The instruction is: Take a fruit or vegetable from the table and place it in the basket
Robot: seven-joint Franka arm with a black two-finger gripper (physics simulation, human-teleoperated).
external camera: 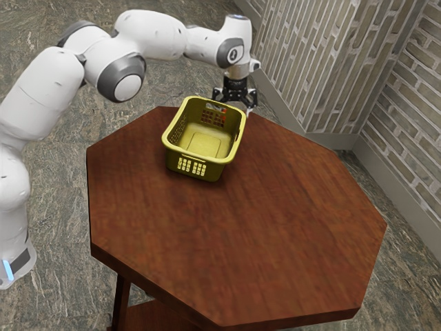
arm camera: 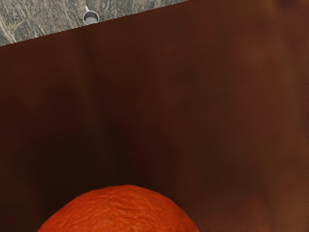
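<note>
In the wrist view, a rounded, orange-red fruit with dimpled skin (arm camera: 120,212) is seen close by the black two-finger claw (external camera: 235,104), outside the basket; whether it is gripped or merely beside the claw, and how the claw stands, cannot be told. A small dark mark (external camera: 233,53) on the white jointed arm (external camera: 150,34) is too small to be read. The brown wooden tabletop (external camera: 275,227) carries a yellow plastic basket (external camera: 195,153), near the claw; its inner floor is seen in the exterior view, and unreadable marks are seen on its inner wall. Beyond the tabletop's edge, a small pale ring with a stem (arm camera: 91,18) is seen against the grey stone floor (arm camera: 43,19) in the wrist view.
</note>
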